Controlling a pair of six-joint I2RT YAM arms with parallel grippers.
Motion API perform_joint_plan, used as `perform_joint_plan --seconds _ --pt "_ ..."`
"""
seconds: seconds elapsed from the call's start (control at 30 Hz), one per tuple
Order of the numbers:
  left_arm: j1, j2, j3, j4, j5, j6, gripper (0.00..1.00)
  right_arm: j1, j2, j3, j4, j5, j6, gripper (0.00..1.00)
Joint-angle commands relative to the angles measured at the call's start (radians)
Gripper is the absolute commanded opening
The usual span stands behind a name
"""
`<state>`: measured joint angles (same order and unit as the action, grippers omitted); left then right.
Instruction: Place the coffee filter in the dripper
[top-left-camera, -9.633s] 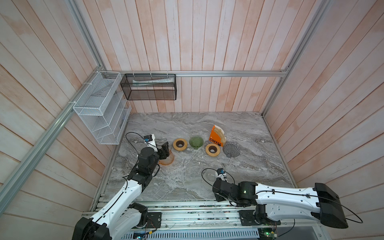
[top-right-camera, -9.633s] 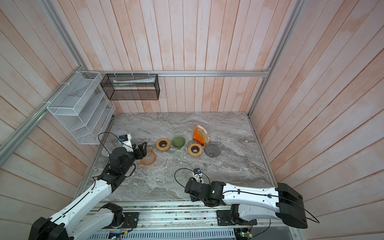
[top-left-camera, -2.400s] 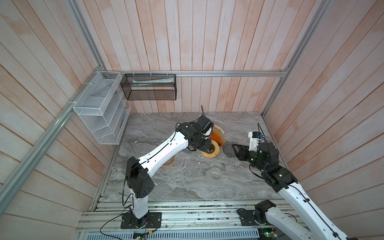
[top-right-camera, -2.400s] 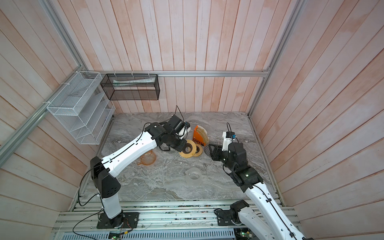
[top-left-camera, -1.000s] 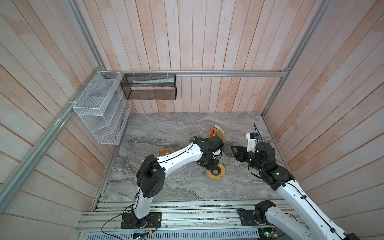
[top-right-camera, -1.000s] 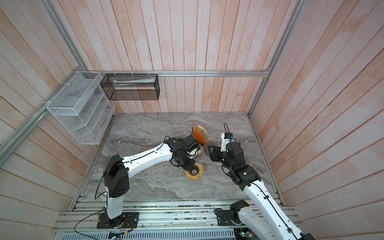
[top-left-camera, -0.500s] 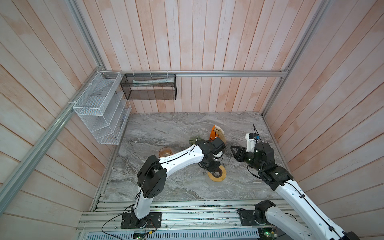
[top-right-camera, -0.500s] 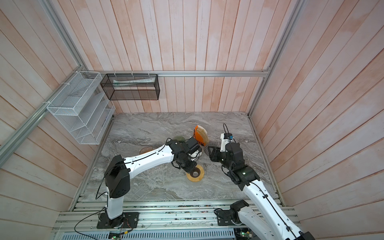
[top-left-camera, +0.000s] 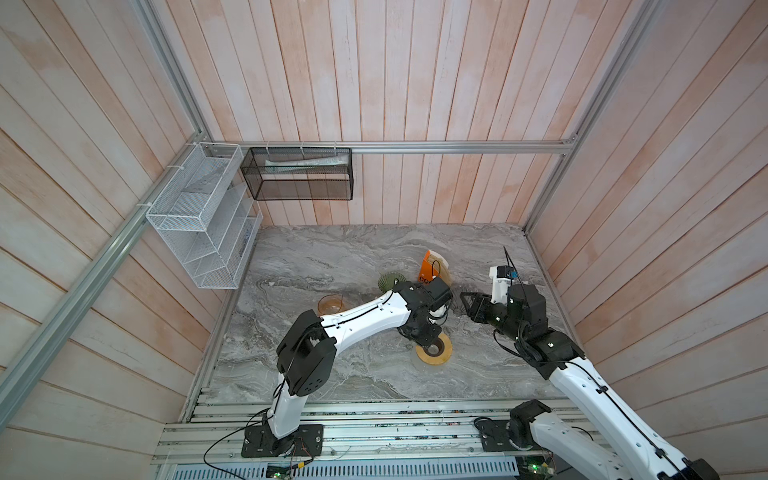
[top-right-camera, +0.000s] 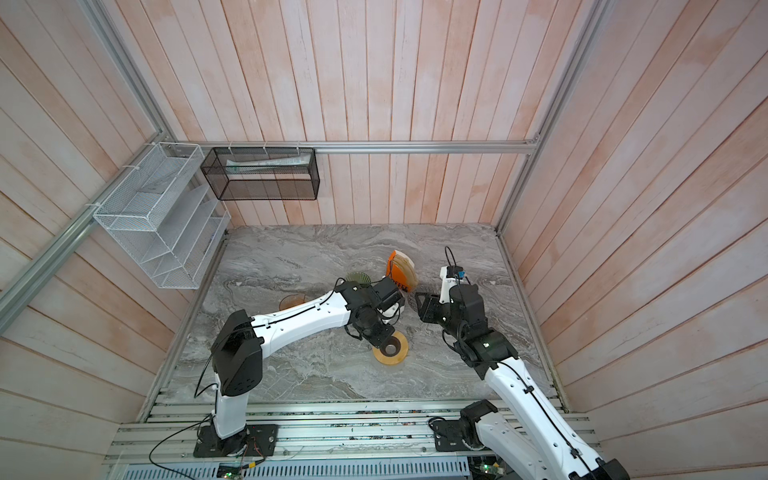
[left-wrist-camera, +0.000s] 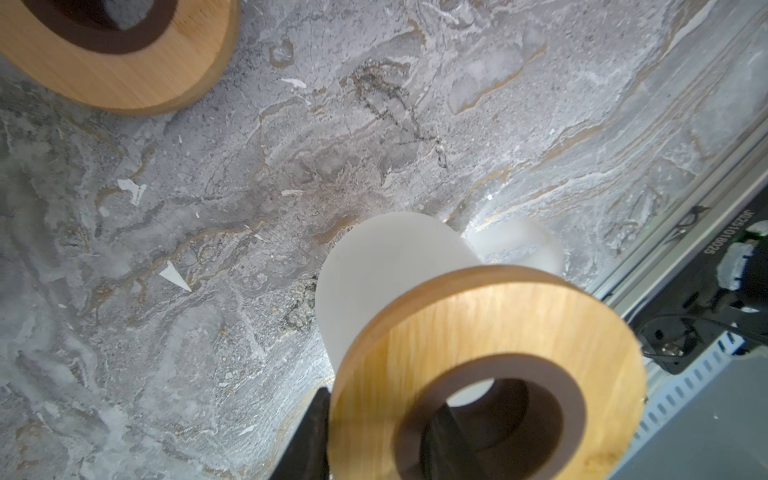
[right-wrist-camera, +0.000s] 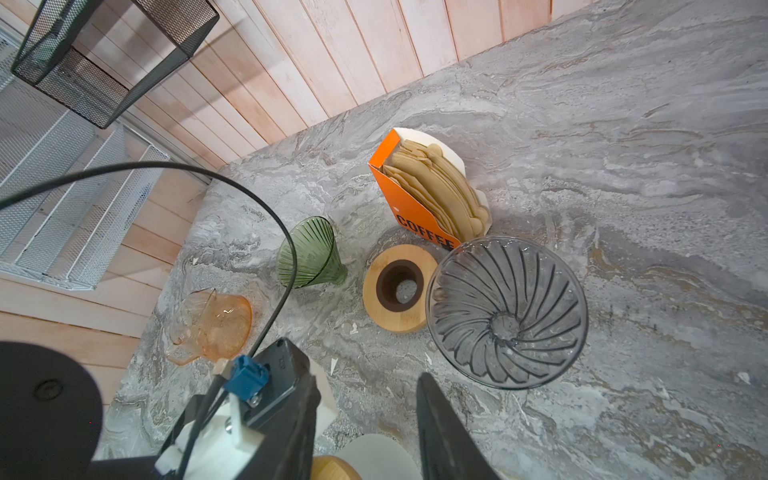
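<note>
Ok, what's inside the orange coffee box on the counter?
Tan paper filters stand in the orange box, their rounded tops showing. The box wall covers their lower parts, so the count is unclear.

Both top views look steeply down from high above the front rail toward the whitewashed pink plank back wall (top-left-camera: 374, 83), with the whole grey marbled tabletop (top-left-camera: 332, 257) in the lower middle of the frame. The left wrist camera sits close over that tabletop, a round bamboo ring with a dark brown collar (left-wrist-camera: 478, 316) filling much of its view. The right wrist camera looks obliquely from farther off toward the back wall, sharing with both top views the orange cardboard box of paper filters (right-wrist-camera: 399, 199).
</note>
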<state>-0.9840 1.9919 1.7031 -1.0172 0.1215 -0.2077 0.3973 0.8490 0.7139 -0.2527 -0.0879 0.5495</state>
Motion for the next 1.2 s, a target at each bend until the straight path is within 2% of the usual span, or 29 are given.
perform_joint_plan --seconds 0.0,0.6,1.17 --pt "-0.001 0.016 0.006 -0.007 -0.020 -0.012 0.09 -0.004 0.002 -0.013 0.023 -0.006 0.003 0.41" --pt "-0.008 0.035 0.036 -0.033 -0.075 -0.008 0.10 -0.005 0.017 -0.025 0.039 -0.009 0.004 0.41" --pt "-0.010 0.045 0.063 -0.038 -0.056 0.005 0.15 -0.006 0.018 -0.027 0.039 -0.010 0.006 0.41"
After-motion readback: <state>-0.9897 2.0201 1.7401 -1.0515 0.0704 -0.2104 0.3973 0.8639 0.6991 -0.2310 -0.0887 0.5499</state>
